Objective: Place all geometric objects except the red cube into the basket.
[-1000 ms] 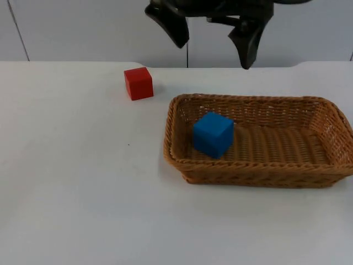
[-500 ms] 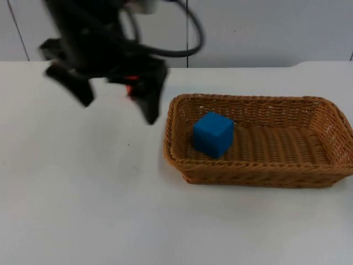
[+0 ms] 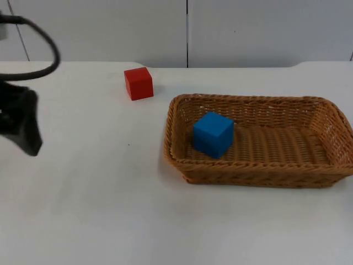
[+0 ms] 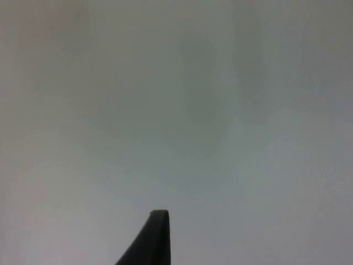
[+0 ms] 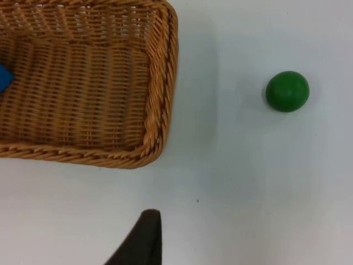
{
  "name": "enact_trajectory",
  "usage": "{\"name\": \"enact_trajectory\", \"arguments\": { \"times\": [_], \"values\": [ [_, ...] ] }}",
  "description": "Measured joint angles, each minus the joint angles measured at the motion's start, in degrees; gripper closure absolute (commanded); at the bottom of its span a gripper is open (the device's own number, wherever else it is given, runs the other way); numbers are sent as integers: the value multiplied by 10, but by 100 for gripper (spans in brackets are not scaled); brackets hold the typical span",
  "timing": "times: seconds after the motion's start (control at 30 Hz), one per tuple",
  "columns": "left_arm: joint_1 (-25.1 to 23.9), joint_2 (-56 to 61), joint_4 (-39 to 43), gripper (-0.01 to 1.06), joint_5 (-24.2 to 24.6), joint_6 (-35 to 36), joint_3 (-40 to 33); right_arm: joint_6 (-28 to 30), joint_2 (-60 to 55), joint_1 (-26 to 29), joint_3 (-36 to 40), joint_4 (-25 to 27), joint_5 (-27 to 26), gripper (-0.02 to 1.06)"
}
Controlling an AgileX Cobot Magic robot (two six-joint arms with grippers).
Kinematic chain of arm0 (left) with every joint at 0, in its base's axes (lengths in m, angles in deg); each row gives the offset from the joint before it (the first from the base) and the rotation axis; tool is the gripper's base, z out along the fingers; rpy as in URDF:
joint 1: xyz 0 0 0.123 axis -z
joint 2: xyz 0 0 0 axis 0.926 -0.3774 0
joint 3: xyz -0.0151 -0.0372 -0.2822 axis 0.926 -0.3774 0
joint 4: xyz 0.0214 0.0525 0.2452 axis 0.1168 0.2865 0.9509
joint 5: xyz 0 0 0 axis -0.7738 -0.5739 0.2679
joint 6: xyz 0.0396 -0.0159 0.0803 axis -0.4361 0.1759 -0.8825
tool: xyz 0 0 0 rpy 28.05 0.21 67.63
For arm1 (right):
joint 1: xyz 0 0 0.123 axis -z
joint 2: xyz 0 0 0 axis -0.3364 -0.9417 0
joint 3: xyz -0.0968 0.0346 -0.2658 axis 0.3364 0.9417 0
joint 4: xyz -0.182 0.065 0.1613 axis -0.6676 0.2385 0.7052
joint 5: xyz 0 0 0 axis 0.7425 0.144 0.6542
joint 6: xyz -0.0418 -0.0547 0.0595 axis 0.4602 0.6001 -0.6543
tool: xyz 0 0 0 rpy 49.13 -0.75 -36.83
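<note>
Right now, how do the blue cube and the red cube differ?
The blue cube sits inside the basket, near its left end; the red cube stands on the bare table, behind the basket's left corner. In the top view the blue cube looks larger than the red one, though it is also nearer the camera. Both are plain solid-coloured cubes, and no gripper touches either.

No readable text, label, brand, number or sign anywhere.
</note>
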Motion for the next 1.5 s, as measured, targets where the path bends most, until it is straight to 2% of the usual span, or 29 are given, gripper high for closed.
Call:
{"name": "enact_trajectory", "arguments": {
  "times": [0.23, 0.57, 0.77, 0.93, 1.23, 1.37, 1.5],
  "values": [
    [-21, 105, -3, 3, -35, 0, -84, -2, 0, 0, 0, 0, 0, -1],
    [-21, 160, -4, 3, -21, 0, -88, -2, 0, 0, 0, 0, 0, -1],
    [-21, 161, 1, 3, -35, 1, -88, -2, 0, 0, 0, -4, 0, -1],
    [-21, 161, 6, 3, -40, 44, -88, -2, -20, 6, -5, -5, 23, -1],
    [-21, 161, 15, 3, -39, 55, -88, 24, -204, 123, -59, 9, 54, -1],
    [-21, 161, 15, 3, -39, 56, -88, 38, -259, 142, -76, 11, 52, -1],
    [-21, 161, 8, 3, -40, 56, -88, 90, -342, 148, -120, 12, 1, -1]
  ]
}}
